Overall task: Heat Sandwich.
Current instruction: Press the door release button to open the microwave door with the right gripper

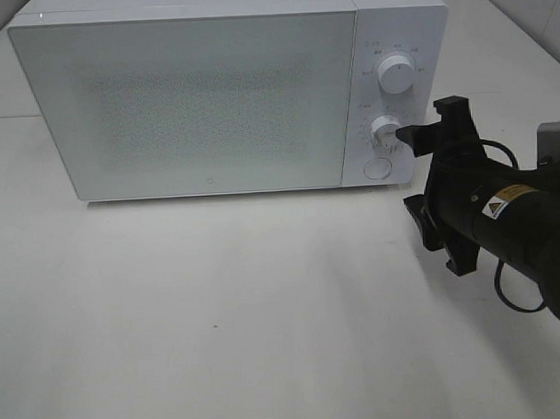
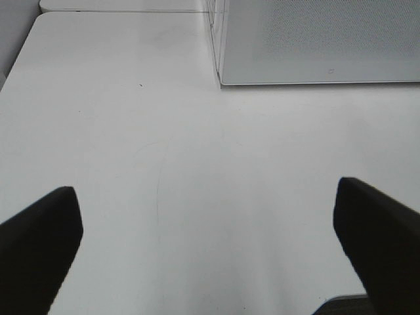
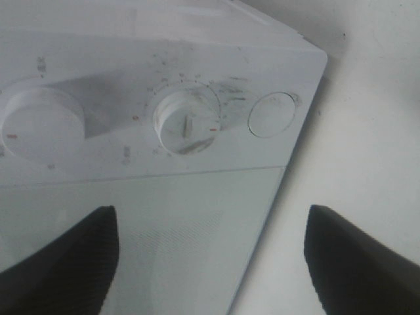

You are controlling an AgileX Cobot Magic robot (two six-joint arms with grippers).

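Observation:
The sandwich is out of view. A white microwave (image 1: 193,102) stands at the back of the table with its door shut. My right gripper (image 1: 410,168) hovers just in front of its control panel, turned so one finger is above the other, open with nothing between the fingers. The upper fingertip (image 1: 408,132) is close to the lower knob (image 1: 385,129). In the right wrist view the gripper (image 3: 210,262) faces that knob (image 3: 187,121). My left gripper (image 2: 207,243) is open and empty over bare table, with the microwave's lower corner (image 2: 315,39) ahead of it.
The control panel carries an upper knob (image 1: 397,74) and a round button (image 1: 378,167) below the lower knob. The white table (image 1: 219,313) stretches in front of the microwave. A black cable (image 1: 513,298) loops off the right arm.

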